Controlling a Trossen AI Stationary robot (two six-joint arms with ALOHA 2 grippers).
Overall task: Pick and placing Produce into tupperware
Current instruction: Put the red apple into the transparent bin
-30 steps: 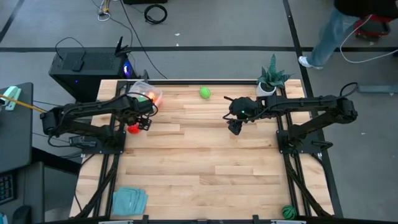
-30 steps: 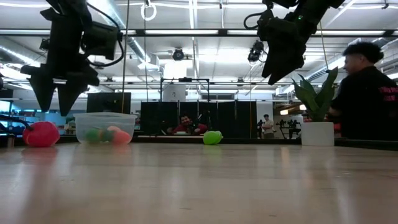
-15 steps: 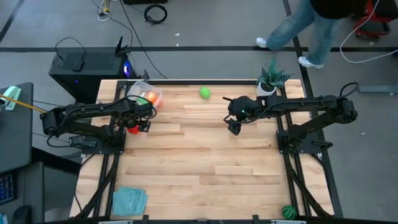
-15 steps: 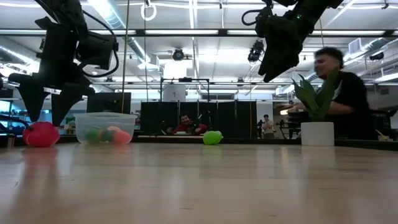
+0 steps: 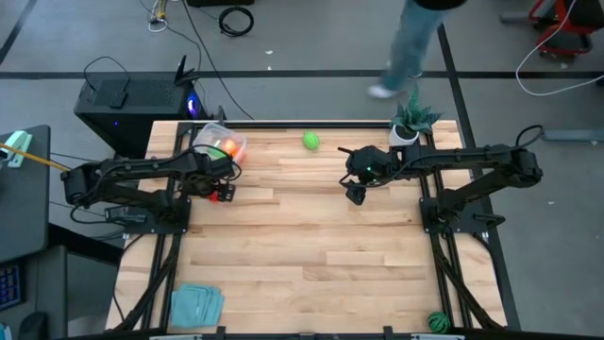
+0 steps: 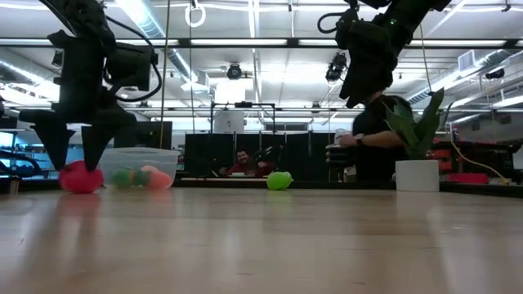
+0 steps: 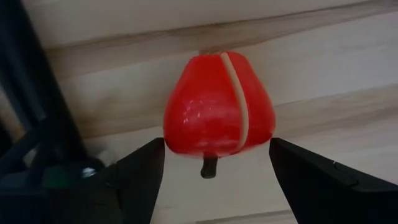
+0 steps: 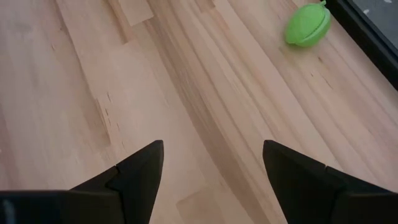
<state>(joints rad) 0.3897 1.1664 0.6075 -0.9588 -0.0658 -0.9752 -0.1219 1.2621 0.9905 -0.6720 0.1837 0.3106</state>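
At upper left of the high view, the left claw [image 6: 73,159] straddles the red piece [image 7: 217,104] on the surface [image 5: 302,246], fingers apart, beside the tupperware [image 5: 223,142]. Right claw [image 5: 356,195] hovers open, centre-right.

Bare table [image 5: 311,246] lies open mid-board; the tupperware [image 5: 223,142] crowds the red piece [image 7: 217,106].

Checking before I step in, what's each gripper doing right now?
Left gripper: open, straddling the red toy fruit, not gripping.
Right gripper: open, empty, above bare table.
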